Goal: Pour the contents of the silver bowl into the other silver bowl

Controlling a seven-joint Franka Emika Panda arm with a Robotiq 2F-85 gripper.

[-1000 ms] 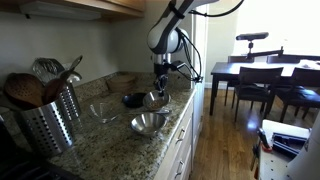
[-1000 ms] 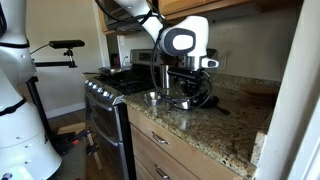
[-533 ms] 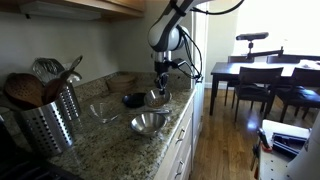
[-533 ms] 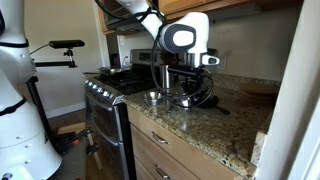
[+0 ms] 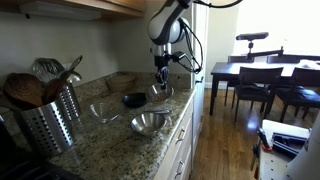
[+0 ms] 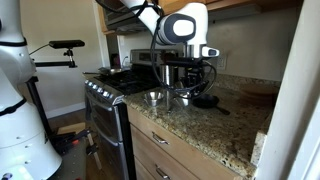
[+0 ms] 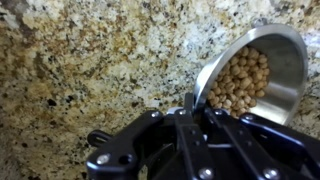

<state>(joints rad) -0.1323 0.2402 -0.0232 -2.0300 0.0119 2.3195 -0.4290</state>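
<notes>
The silver bowl (image 7: 252,72), small, shiny and full of round tan chickpeas, hangs a little above the granite counter. My gripper (image 7: 190,101) is shut on its near rim. In an exterior view the gripper (image 5: 160,82) holds this bowl (image 5: 160,92) near the counter's far end. The other silver bowl (image 5: 148,122), wide and shallow, rests closer to the counter's front edge, apart from the held one. It also shows in an exterior view as the steel bowl (image 6: 155,97) beside the stove.
A dark skillet (image 5: 133,99) and a paler greyish bowl (image 5: 103,112) sit on the counter (image 5: 120,140) beside the steel ones. A perforated utensil holder (image 5: 47,118) with spoons stands further along. A stove (image 6: 105,95) borders the counter; a dining table (image 5: 262,75) stands beyond.
The arm has risen slightly, lifting the silver bowl off the counter; the gripper has stayed shut on its rim.
</notes>
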